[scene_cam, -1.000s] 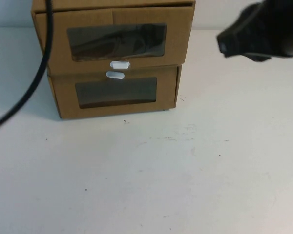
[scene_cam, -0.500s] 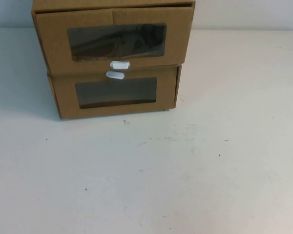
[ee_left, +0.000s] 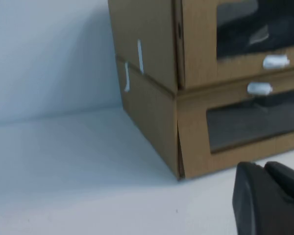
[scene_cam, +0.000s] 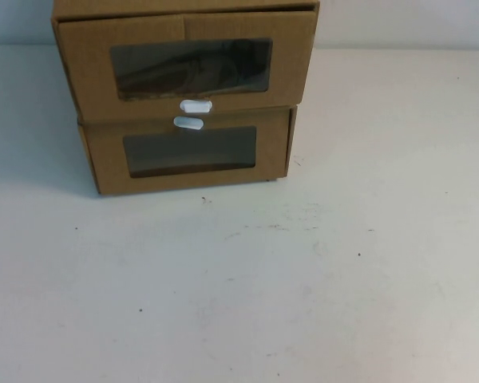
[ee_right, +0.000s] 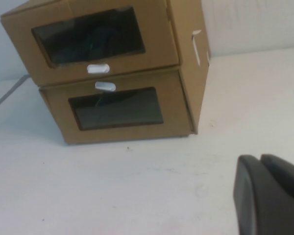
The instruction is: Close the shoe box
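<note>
the shoe box (scene_cam: 188, 68) sits on top of an alike box (scene_cam: 188, 155) at the far side of the white table (scene_cam: 303, 279), its drawer front pushed in nearly flush, white tab (scene_cam: 195, 106) at its bottom edge. the left gripper (ee_left: 269, 200) and the right gripper (ee_right: 269, 196) hang near the table, well short of the boxes; whether either is spread or pressed together i cannot tell.

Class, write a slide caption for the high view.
Two stacked windowed cardboard boxes; the shoe box sits on top, both grippers out of view.
</note>
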Action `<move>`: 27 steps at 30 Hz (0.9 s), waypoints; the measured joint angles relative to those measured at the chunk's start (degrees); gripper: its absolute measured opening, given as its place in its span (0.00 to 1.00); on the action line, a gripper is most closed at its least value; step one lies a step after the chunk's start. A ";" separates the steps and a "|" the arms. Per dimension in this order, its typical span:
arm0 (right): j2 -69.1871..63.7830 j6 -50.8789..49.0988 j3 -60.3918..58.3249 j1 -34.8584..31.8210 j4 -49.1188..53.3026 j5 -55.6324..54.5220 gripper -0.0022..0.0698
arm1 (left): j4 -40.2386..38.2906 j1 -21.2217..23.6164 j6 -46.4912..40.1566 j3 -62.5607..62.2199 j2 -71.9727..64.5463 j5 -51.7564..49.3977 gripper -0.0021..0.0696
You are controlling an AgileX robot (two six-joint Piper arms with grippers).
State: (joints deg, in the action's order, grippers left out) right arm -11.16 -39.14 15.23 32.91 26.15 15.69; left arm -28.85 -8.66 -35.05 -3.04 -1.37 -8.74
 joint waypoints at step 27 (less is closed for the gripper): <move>-1.77 -0.62 -7.63 0.00 0.57 -3.81 0.01 | -0.07 0.00 0.00 4.51 0.00 -2.83 0.03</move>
State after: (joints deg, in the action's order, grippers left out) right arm -12.93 -39.75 7.61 32.91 26.72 11.88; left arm -28.93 -8.66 -35.05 1.47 -1.37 -11.58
